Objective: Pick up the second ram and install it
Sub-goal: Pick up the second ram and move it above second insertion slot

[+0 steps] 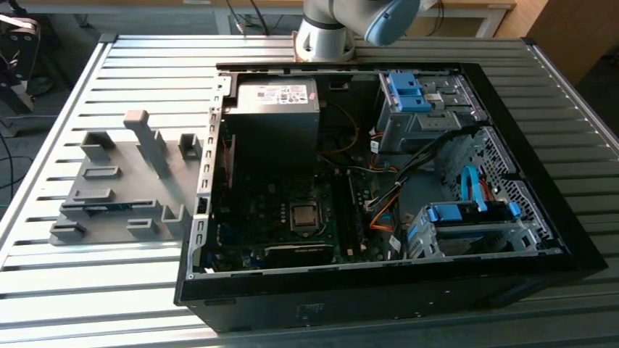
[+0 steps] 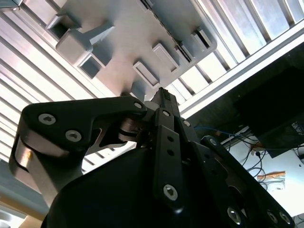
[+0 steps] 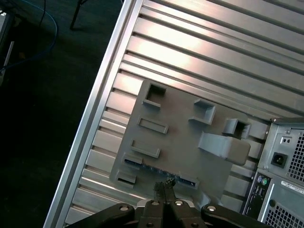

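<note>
Gripper (image 3: 164, 186) hangs over the grey holder (image 3: 190, 142) with its fingertips pressed together and nothing clamped between them. In the first wrist view the tips appear at the holder's long slot; the second wrist view shows the gripper (image 2: 163, 95) from the side, with the holder (image 2: 118, 28) beyond it. The tips are still well above the slot.

Second ram (image 3: 140, 165) is seated on edge in that long slot, along one edge of the holder. It's a thin blue stick, with the gripper tips in front of its middle. In the exterior view the ram (image 1: 101, 206) sits low between the holder's grey uprights.

Holder (image 1: 116, 181) lies flat on the slatted metal table (image 1: 97, 290), its tall post (image 1: 145, 141) upright. Open computer case (image 1: 387, 297) stands just beside the holder, on the exterior view's right of it. Inside the case are the power supply (image 1: 275, 98) and the motherboard (image 1: 290, 217). Arm base (image 1: 324, 36) is beyond the case, well apart from the holder.
</note>
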Tool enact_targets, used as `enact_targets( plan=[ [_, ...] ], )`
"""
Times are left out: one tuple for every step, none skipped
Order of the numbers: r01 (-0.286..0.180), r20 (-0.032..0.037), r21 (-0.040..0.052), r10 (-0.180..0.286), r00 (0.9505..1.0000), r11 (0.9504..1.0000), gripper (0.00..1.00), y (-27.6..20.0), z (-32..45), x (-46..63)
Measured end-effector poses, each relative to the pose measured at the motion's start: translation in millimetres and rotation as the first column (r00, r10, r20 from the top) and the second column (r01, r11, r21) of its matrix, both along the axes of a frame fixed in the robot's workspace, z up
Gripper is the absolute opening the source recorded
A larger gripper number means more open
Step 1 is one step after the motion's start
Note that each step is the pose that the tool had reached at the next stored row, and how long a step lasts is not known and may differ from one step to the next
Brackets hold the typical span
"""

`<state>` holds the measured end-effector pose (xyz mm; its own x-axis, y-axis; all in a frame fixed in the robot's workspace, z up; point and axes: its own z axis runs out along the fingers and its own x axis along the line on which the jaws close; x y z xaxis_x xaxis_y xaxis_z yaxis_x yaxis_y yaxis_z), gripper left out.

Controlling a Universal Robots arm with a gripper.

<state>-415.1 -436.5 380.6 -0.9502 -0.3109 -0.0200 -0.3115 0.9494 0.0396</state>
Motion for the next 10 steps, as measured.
enact_targets(
  plan=[
    [-0.002, 0.0001, 0.0001, 0.002, 1.0000, 1.0000, 0.11, 0.0, -0.1, -0.2],
    [-0.004, 0.0001, 0.0001, 0.004, 1.0000, 1.0000, 0.11, 0.0, -0.1, -0.6],
    [-0.007, 0.0001, 0.0001, 0.007, 1.0000, 1.0000, 0.11, 0.0, -0.1, -0.8],
    [-0.009, 0.0001, 0.0001, 0.009, 1.0000, 1.0000, 0.11, 0.0, -0.1, -1.0],
    [-0.012, 0.0002, 0.0002, 0.012, 0.9999, 0.9999, 0.11, 0.0, -0.2, -1.2],
    [-0.015, 0.0001, 0.0000, 0.015, 0.9999, 0.9999, 0.11, 0.0, -0.1, -1.6],
    [-0.019, 0.0000, 0.0000, 0.019, 0.9998, 0.9998, 0.11, 0.0, -0.1, -2.0],
    [-0.023, 0.0001, 0.0001, 0.023, 0.9997, 0.9997, 0.11, 0.0, -0.1, -2.3],
    [-0.028, 0.0000, 0.0001, 0.028, 0.9996, 0.9996, 0.11, 0.0, -0.1, -2.7],
    [-0.033, 0.0000, 0.0000, 0.033, 0.9995, 0.9995, 0.11, 0.0, -0.2, -3.0]
  ],
)
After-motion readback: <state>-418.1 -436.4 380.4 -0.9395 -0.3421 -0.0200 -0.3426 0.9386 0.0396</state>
